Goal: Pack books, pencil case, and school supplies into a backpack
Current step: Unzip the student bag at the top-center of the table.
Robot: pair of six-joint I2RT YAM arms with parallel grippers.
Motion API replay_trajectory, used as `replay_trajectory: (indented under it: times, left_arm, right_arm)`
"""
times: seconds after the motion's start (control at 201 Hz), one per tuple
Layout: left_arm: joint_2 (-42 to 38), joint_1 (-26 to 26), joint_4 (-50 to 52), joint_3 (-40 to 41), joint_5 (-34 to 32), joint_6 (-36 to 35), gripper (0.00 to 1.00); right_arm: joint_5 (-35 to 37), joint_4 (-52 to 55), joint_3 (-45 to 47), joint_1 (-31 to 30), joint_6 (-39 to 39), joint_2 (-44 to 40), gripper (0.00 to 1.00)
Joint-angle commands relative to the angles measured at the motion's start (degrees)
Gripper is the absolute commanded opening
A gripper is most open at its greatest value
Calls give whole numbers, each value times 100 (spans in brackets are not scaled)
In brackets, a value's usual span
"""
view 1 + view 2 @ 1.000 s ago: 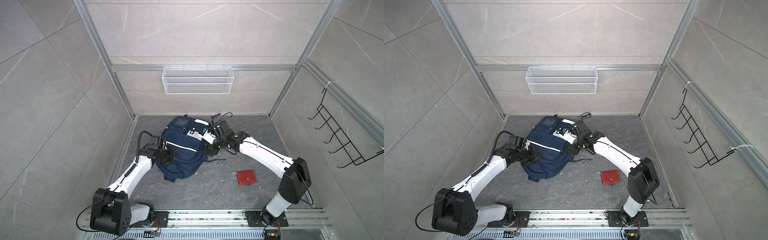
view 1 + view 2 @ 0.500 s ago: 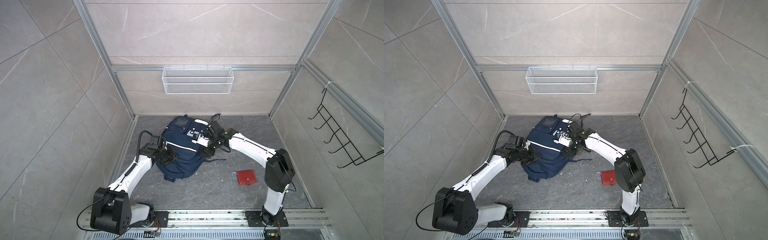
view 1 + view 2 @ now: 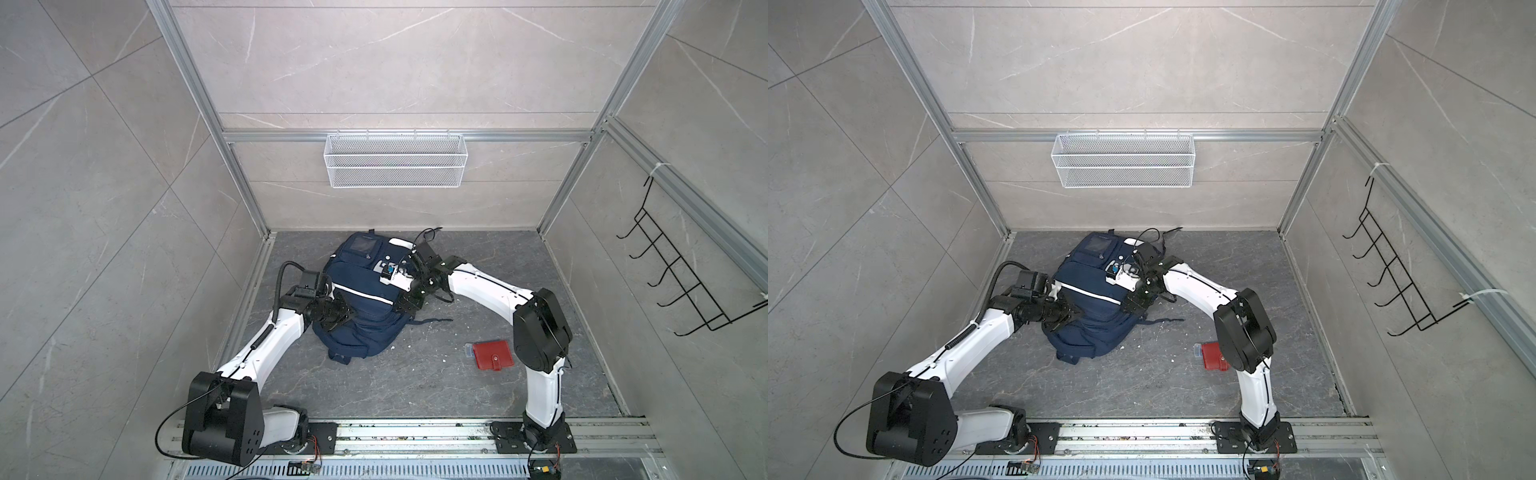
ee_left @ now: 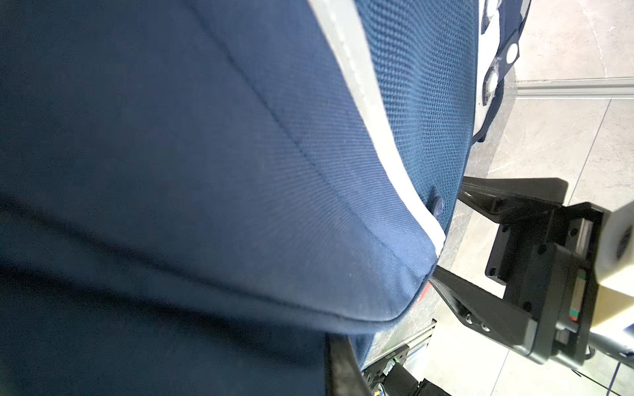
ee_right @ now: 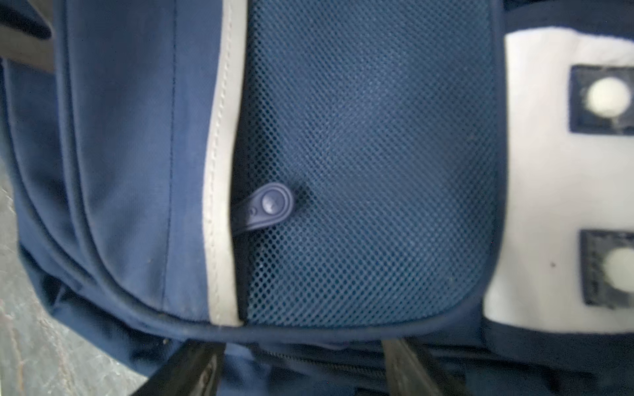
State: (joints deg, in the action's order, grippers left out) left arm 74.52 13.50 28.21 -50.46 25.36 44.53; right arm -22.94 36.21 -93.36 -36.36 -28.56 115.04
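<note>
The navy backpack (image 3: 361, 299) (image 3: 1096, 299) lies on the grey floor with its white-striped front up. My left gripper (image 3: 338, 316) (image 3: 1069, 318) is shut against its left side; in the left wrist view navy fabric (image 4: 240, 171) fills most of the picture and partly covers the one finger that shows. My right gripper (image 3: 409, 301) (image 3: 1133, 302) (image 5: 298, 370) is open, its fingers (image 5: 187, 372) straddling the zipper at the backpack's right side. The red snap case (image 3: 493, 354) (image 3: 1212, 356) and a clear bluish piece (image 3: 469, 350) lie on the floor beside the right arm. Books and pencil case are out of view.
A white wire basket (image 3: 395, 166) hangs on the back wall and a black hook rack (image 3: 681, 282) on the right wall. The left wall stands close to the backpack. A dark strap (image 3: 432, 321) trails on the floor. The arms' base rail (image 3: 415, 432) runs along the front.
The right arm has folded, its elbow swinging left and up, and its gripper has slid a little toward the front along the backpack's right side. The left arm has not moved.
</note>
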Motion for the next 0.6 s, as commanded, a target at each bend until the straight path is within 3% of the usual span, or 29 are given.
replay_trajectory:
  times: [0.0,0.349,0.597]
  left_arm:
    - [-34,140,-189,-19,394,-93,0]
    - [28,476,-373,-48,241,24,0]
    - [21,548,-426,-59,223,60,0]
  right_arm:
    - [-431,-352,-267,-17,372,229,74]
    - [-897,-492,-410,-20,709,503,74]
    - [-1143,-348,-394,-20,652,572,63]
